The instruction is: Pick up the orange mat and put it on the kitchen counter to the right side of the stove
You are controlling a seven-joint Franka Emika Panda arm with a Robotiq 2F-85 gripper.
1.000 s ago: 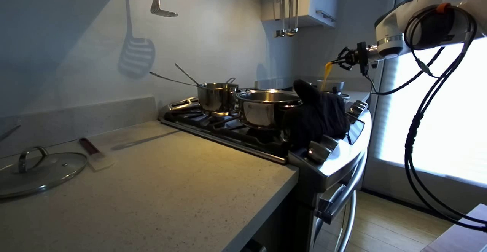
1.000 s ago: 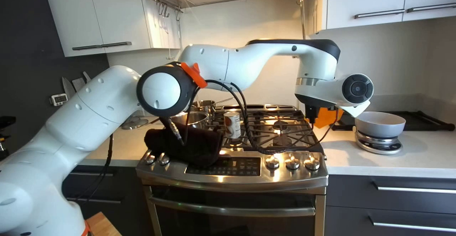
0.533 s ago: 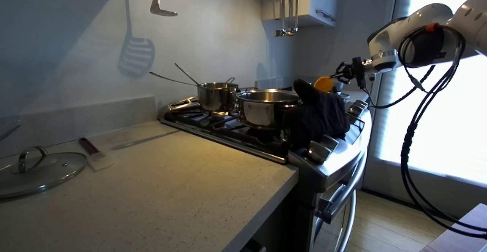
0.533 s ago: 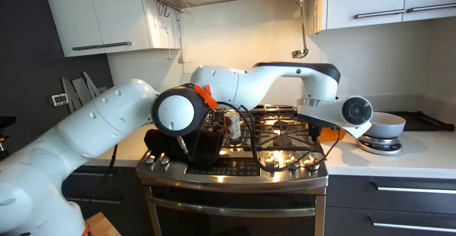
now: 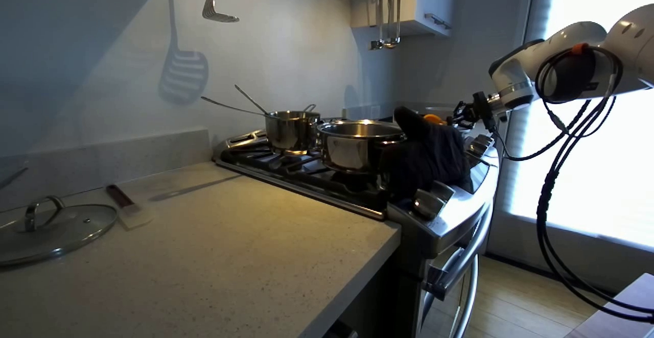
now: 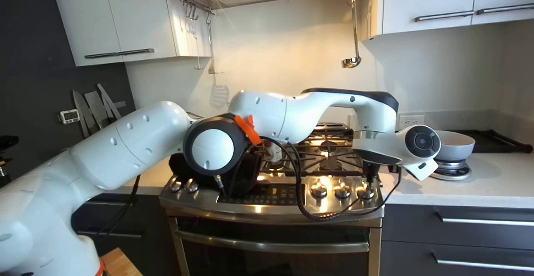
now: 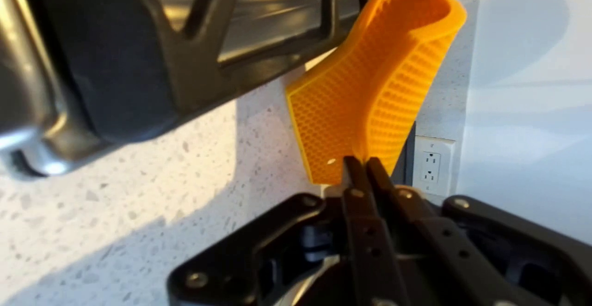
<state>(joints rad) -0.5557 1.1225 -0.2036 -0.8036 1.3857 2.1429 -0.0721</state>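
Observation:
The orange mat (image 7: 333,112) is folded and hangs from my gripper (image 7: 362,162) in the wrist view. The fingertips are shut on its lower middle edge. Beneath it in that view is the speckled counter (image 7: 208,167), beside the stove's edge and grate (image 7: 259,70). In an exterior view only a sliver of the mat (image 5: 434,119) shows above the dark bundle, just ahead of the gripper (image 5: 452,119). In an exterior view the arm's wrist is low over the boundary between the stove (image 6: 271,209) and the counter at its right (image 6: 479,184); the mat is hidden there.
A white bowl (image 6: 454,144) on a scale (image 6: 452,174) stands on the right counter near the wrist. A black tray (image 6: 488,140) lies behind it. A can (image 6: 273,153), the dark bundle (image 5: 424,154) and pots (image 5: 357,146) are on the stove. A ladle (image 6: 352,61) hangs above.
The arm has come down toward the counter with the mat in the gripper. The mat has dropped mostly behind the dark bundle in an exterior view and behind the wrist in an exterior view.

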